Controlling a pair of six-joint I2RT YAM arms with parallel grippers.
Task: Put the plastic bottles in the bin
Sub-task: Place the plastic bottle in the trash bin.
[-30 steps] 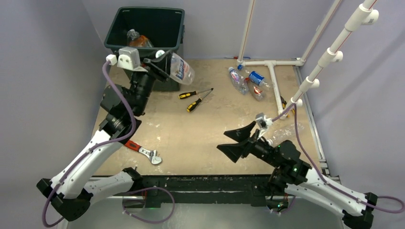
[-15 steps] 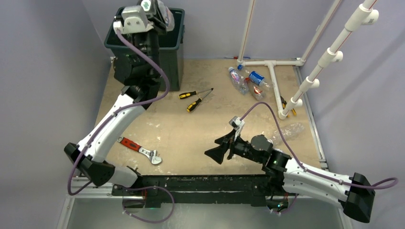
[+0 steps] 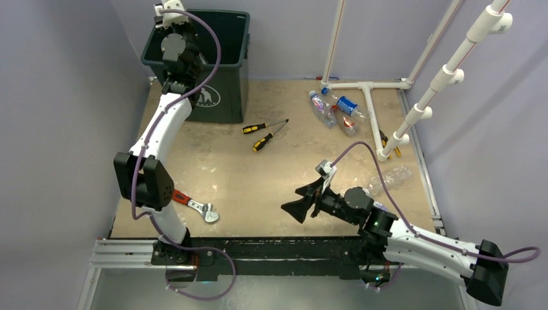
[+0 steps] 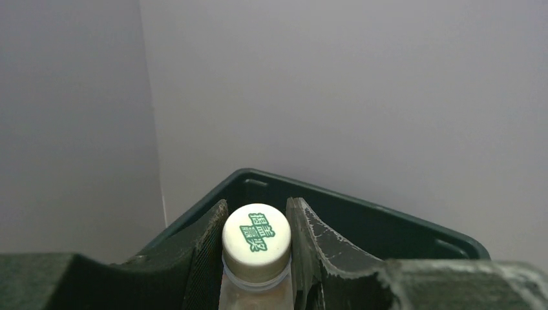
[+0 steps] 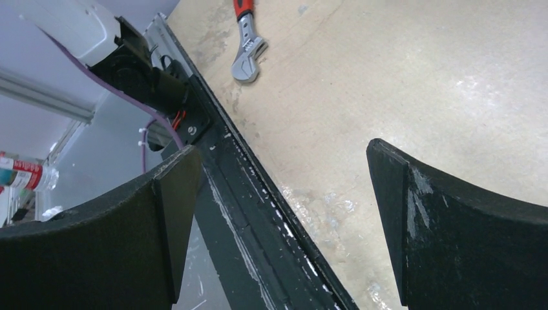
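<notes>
The left gripper [image 4: 256, 223] was clamped on a bottle [image 4: 256, 240] at its neck, holding it up by the bin's [image 4: 362, 208] rim. The right gripper [image 3: 302, 201] hung wide open and empty, low over the table [image 3: 258, 174]. More bottles [image 3: 347, 105] lay by the pipes [image 3: 369, 103].

The left gripper [image 4: 256, 216] moved from the front wall of the bin [image 3: 229, 97] to above its rim at 11 o'clock. That took the bottle [image 4: 255, 237] out of the overhead view and uncovered the white logo [image 3: 207, 98]. The right gripper [image 3: 289, 200] swung from 5 o'clock toward 6 o'clock, and a crushed clear bottle [image 3: 391, 175] stayed in sight at 4 o'clock.
</notes>
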